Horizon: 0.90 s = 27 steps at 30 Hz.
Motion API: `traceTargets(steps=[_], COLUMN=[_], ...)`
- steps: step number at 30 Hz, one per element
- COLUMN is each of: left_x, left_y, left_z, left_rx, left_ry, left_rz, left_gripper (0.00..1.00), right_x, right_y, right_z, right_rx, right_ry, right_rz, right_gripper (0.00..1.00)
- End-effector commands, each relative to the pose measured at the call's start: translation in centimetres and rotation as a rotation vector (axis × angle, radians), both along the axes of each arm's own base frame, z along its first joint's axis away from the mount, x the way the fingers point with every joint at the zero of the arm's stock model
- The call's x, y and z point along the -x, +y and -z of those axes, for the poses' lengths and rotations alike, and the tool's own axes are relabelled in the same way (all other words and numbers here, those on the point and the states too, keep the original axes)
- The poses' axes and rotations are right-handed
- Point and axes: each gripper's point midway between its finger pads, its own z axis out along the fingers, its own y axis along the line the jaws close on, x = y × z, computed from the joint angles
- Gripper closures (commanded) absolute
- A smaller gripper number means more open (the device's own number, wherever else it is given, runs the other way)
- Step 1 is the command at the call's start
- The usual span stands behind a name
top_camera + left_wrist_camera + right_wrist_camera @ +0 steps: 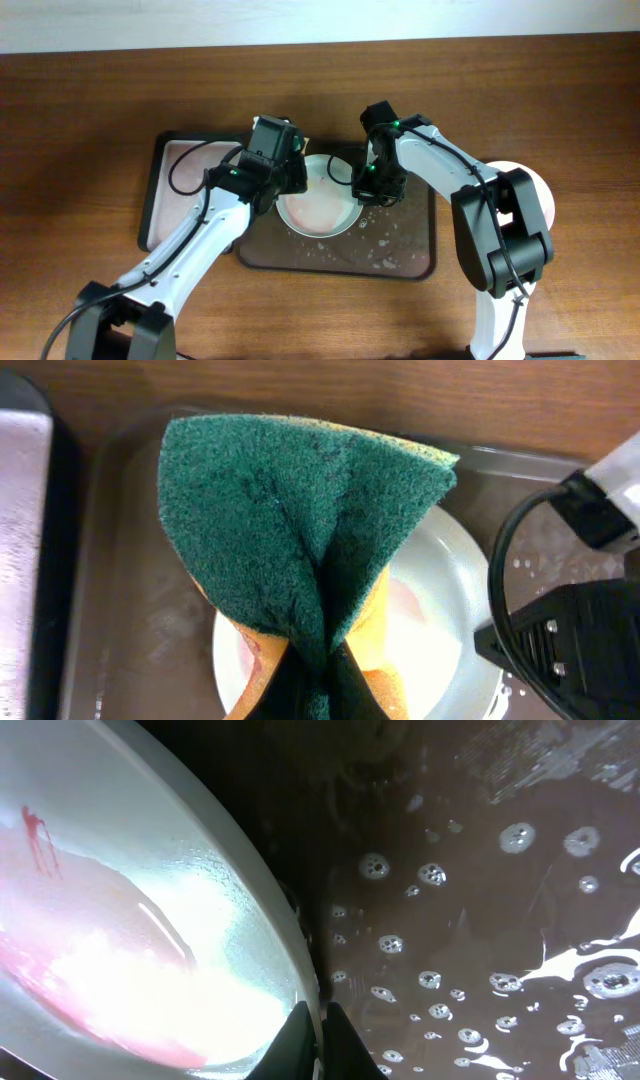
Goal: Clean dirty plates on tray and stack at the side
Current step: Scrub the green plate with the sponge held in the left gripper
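Centrally, the left pincer clamped a folded green sponge above a red-smeared white round plate; the right pincer pinched its wet rim, which could slip free.

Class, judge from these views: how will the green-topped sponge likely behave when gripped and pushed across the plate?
Probably floppy: the sponge folds into a crease where the left pincer pinches it. Likely light, since it fans out unsupported. Its rough green face should drag rather than slide on the plate.
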Motion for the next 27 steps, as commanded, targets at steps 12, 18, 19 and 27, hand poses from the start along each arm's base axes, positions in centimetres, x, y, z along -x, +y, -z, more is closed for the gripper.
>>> traceTargets(steps=[12, 18, 19, 27], left_x=[-1.6, -1.3, -1.0, 0.5], left_y=[-7.5, -1.7, -0.7, 2.4], left_z=[8.8, 12.6, 12.9, 11.5], left_rx=[0.275, -0.023, -0.070, -0.209], left_ry=[0.142, 0.182, 0.192, 0.221], left_rz=[0.182, 0.008, -0.013, -0.068], left_gripper=[1.00, 1.00, 1.00, 1.00], right_x=[0.2, 0.2, 0.3, 0.4], right_y=[-0.7, -0.7, -0.7, -0.8], right_z=[0.5, 0.5, 0.5, 0.5], right_rx=[0.029, 0.029, 0.029, 0.032], right_ry=[0.012, 0.012, 0.013, 0.020], right_rz=[0.007, 0.007, 0.007, 0.007], right_gripper=[0.93, 0.94, 0.93, 0.93])
